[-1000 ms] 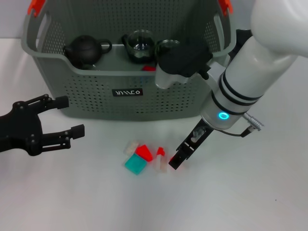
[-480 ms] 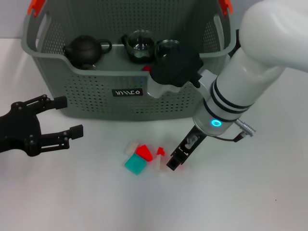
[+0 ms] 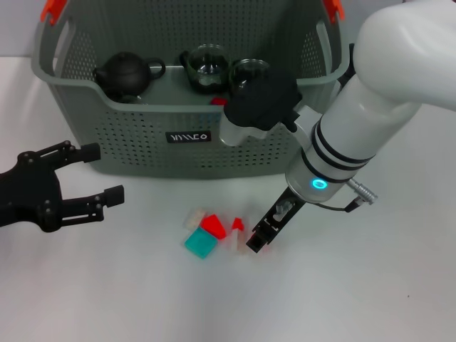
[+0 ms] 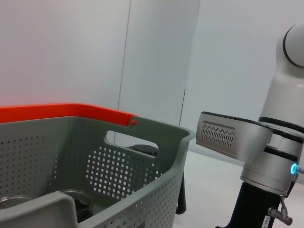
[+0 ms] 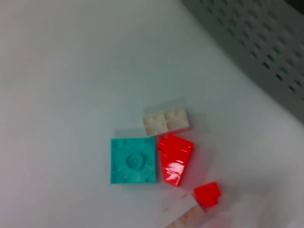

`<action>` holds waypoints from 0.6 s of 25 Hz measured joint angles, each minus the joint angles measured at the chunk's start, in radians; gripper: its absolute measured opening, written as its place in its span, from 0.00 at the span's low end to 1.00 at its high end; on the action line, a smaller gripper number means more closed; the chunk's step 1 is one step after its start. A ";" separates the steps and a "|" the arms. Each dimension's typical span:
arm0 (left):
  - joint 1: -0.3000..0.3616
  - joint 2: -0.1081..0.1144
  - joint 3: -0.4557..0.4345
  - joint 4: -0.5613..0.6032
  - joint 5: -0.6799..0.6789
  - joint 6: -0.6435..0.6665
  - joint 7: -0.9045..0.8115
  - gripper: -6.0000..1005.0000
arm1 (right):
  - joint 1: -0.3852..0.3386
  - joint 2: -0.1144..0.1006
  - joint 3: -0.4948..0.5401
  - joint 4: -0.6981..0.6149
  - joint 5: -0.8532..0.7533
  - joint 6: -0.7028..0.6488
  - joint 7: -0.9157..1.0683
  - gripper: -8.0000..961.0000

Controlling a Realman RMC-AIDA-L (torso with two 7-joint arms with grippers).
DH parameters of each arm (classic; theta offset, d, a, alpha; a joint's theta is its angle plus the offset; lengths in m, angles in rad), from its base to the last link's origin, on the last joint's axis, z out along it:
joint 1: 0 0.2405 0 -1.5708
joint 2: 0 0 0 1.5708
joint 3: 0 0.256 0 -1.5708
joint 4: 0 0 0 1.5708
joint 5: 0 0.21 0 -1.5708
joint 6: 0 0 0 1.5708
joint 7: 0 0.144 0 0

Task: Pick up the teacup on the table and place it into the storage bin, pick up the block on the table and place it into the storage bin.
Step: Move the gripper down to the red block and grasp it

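right gripper (image 3: 258, 241): low on table, touching small red-and-white block (image 3: 237, 234); finger state unclear
left gripper (image 3: 96, 173): parked left, fingers apart, empty
blocks: at least 5, clustered before bin (image 3: 128, 146)
cups: already in bin
risk: could nudge teal block (image 3: 201, 244), scatter cluster

White tabletop (image 3: 370, 299), plain pale wall panels (image 4: 71, 47) behind, thin vertical seam, soft even light.

grey-green perforated storage bin (image 3: 142, 142), teal block (image 5: 133, 160), red block (image 5: 175, 156)
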 joint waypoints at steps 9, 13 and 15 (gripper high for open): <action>-0.001 0.001 0.000 -0.007 0.000 -0.003 0.001 0.88 | 0.000 0.001 -0.011 0.011 0.029 0.000 0.002 0.55; 0.000 0.001 0.000 -0.008 0.000 -0.003 0.002 0.88 | 0.004 0.000 -0.012 0.025 0.029 0.003 0.002 0.53; 0.000 0.000 0.000 -0.008 0.000 -0.003 0.003 0.88 | 0.007 0.000 -0.012 0.031 0.029 0.005 0.002 0.52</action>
